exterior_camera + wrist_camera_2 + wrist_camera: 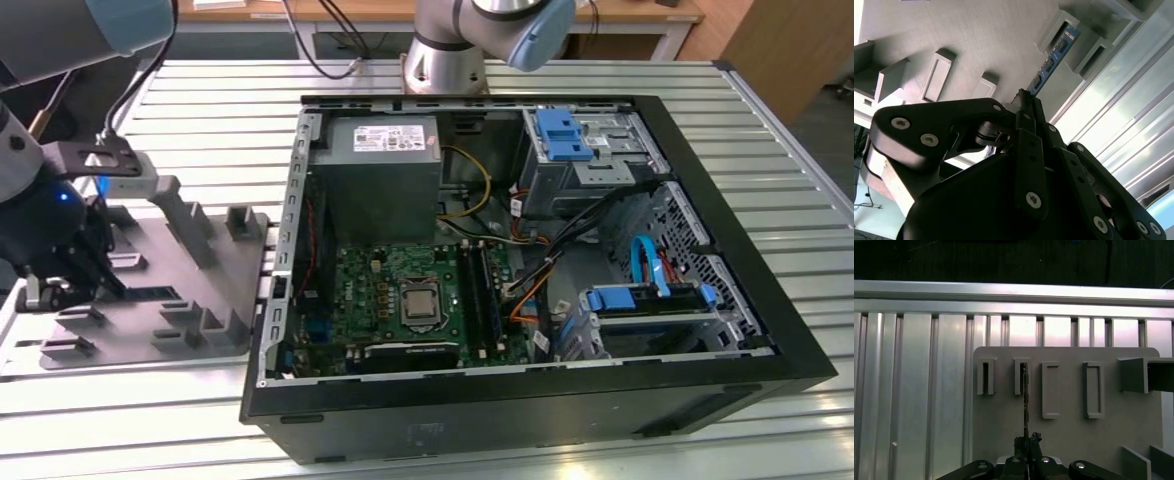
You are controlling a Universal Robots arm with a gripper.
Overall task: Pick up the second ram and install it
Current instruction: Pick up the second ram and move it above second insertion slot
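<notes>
The second ram [1051, 59] is a thin blue board with black chips. It stands on edge, its far end above a slot of the grey fixture plate [979, 35]. In the first wrist view the ram [1025, 390] shows edge-on as a thin line running from a slot to my gripper [1026, 442]. My gripper [1024, 100] has its fingers closed on the ram's near end. In the exterior view my gripper [74, 285] sits low over the fixture plate [147, 340] at the exterior view's left, with the ram [150, 293] beside it.
An open computer case [787, 340] lies on the slatted metal table [214, 110], to the exterior view's right of the plate. Inside are the green motherboard [387, 290], its memory slots [481, 290], cables and blue drive brackets. Upright posts [180, 215] rise from the plate.
</notes>
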